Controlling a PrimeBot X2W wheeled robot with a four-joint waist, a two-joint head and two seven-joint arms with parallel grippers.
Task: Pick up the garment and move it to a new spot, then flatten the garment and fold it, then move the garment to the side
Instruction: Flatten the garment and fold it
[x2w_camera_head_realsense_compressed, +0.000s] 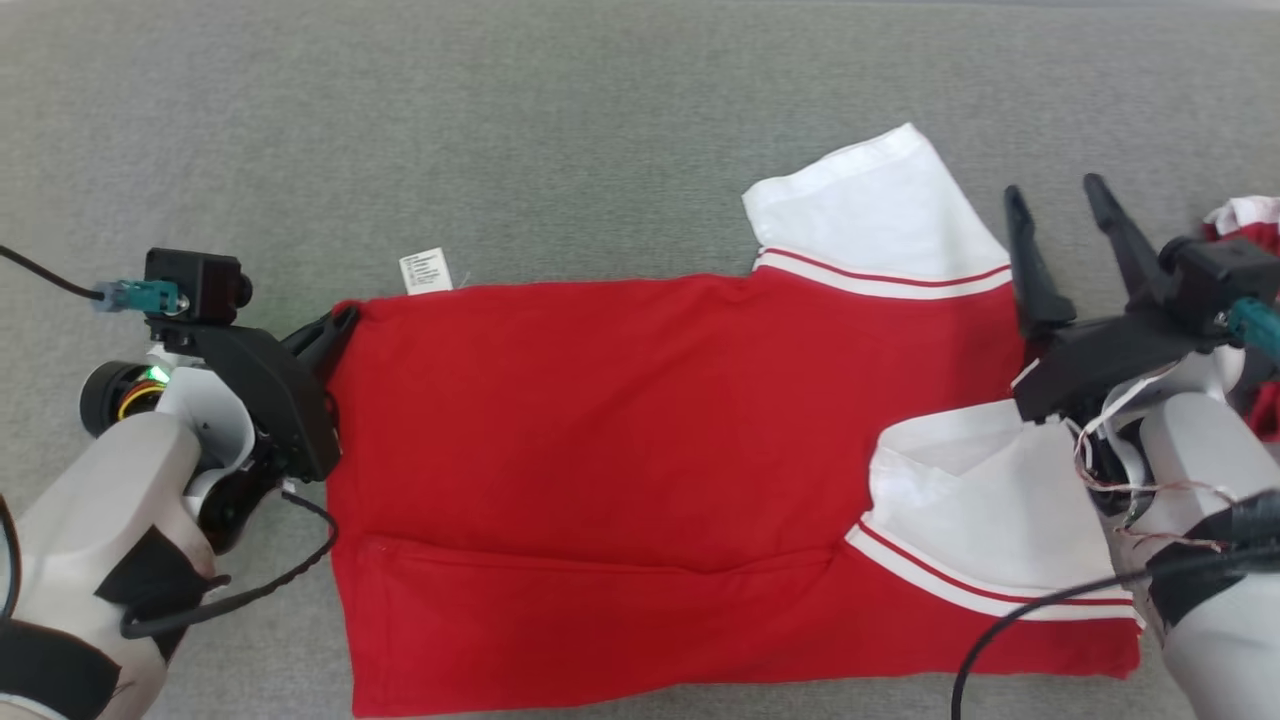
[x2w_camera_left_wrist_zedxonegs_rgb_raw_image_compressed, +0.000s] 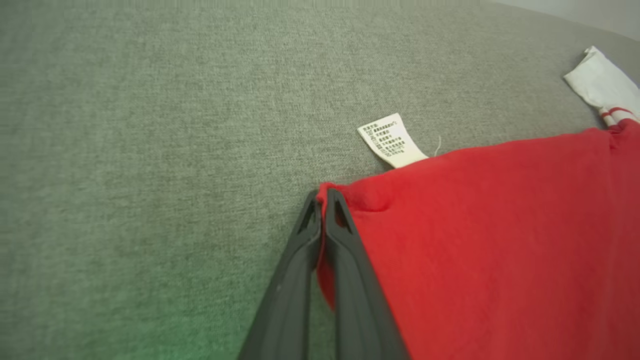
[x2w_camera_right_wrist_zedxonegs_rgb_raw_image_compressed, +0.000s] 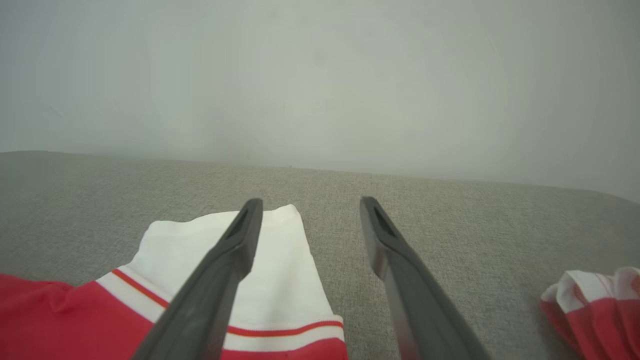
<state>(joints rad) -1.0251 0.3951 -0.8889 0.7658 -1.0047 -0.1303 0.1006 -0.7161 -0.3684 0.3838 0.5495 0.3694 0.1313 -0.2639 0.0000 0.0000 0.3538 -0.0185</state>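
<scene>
As it lies now, the garment (x2w_camera_head_realsense_compressed: 620, 450), a red shirt with white sleeves, is spread flat on the grey fabric surface (x2w_camera_head_realsense_compressed: 500, 120), across the middle and lower part of the head view. I enter its long axis as running left to right in the frame, hem at the left, sleeves at the right.

- Toward the upper right, upper sleeve (x2w_camera_head_realsense_compressed: 880, 215): white, with a red stripe near its join to the body, lying flat and clear of the body.
- At the lower right, lower sleeve (x2w_camera_head_realsense_compressed: 990, 510): folded in over the red body.
- At the hem's upper-left corner, left gripper (x2w_camera_head_realsense_compressed: 335, 330): fingers pressed together, pinching the red cloth at that corner. My left wrist view shows a thin strip of fabric caught between them.
- At the shirt's right end, right gripper (x2w_camera_head_realsense_compressed: 1055, 190): fingers spread wide with nothing between them, tips pointing up the frame, just right of the upper sleeve.

My reading is that each arm is nearest its own end of the shirt. The right one has not yet taken the matching upper-right edge, which lies just to the left of its fingers.

- On the top edge near the pinched corner, care label (x2w_camera_left_wrist_zedxonegs_rgb_raw_image_compressed: 392, 140): a white tag with several lines of small print, too fine for me to read. I see no brand.
- At the far right, second garment (x2w_camera_right_wrist_zedxonegs_rgb_raw_image_compressed: 595, 305): red and white, bunched, apart from the shirt.
</scene>
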